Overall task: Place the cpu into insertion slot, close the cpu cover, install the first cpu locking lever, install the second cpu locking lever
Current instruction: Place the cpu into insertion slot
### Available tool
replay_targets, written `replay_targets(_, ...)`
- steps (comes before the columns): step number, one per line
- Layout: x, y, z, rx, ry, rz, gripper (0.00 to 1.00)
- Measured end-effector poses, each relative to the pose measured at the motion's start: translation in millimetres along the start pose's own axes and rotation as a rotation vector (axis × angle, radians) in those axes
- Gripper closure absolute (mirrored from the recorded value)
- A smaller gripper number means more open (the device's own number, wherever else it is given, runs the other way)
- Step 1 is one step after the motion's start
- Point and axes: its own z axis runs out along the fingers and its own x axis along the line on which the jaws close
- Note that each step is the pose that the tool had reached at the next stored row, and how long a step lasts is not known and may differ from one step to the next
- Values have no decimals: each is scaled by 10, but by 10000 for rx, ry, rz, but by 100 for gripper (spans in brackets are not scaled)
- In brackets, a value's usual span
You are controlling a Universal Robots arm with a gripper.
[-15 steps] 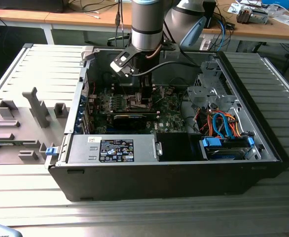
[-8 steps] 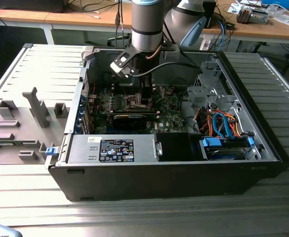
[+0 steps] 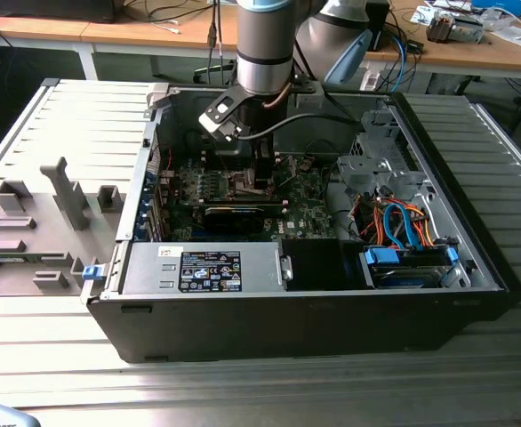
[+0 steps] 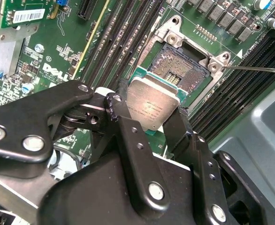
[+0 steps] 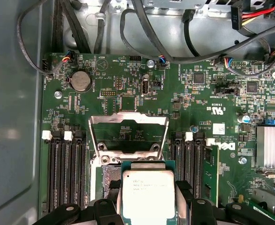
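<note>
My gripper (image 4: 149, 112) is shut on the cpu (image 4: 152, 105), a silvery square chip pinched by its edges between two black fingers (image 4: 123, 126). The chip hangs tilted just above the near edge of the insertion slot (image 4: 179, 65), whose gold contact field lies bare inside a metal rim. In the first wrist view the cpu (image 5: 148, 194) covers part of the insertion slot (image 5: 110, 176), and the cpu cover (image 5: 128, 118) stands raised open behind it. In the exterior view the gripper (image 3: 259, 178) reaches down into the open computer case.
Rows of black memory slots (image 5: 64, 168) flank the socket on both sides. A thin metal rod (image 4: 255, 69) sticks out from one socket corner. Cables (image 5: 184, 42) hang over the board's far edge. A finned heatsink (image 5: 271, 147) and a drive cage (image 3: 376, 165) stand nearby.
</note>
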Motion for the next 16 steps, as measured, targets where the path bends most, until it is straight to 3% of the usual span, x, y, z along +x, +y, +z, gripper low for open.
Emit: replay_targets(16, 2, -1, 41, 1, -1, 0, 45)
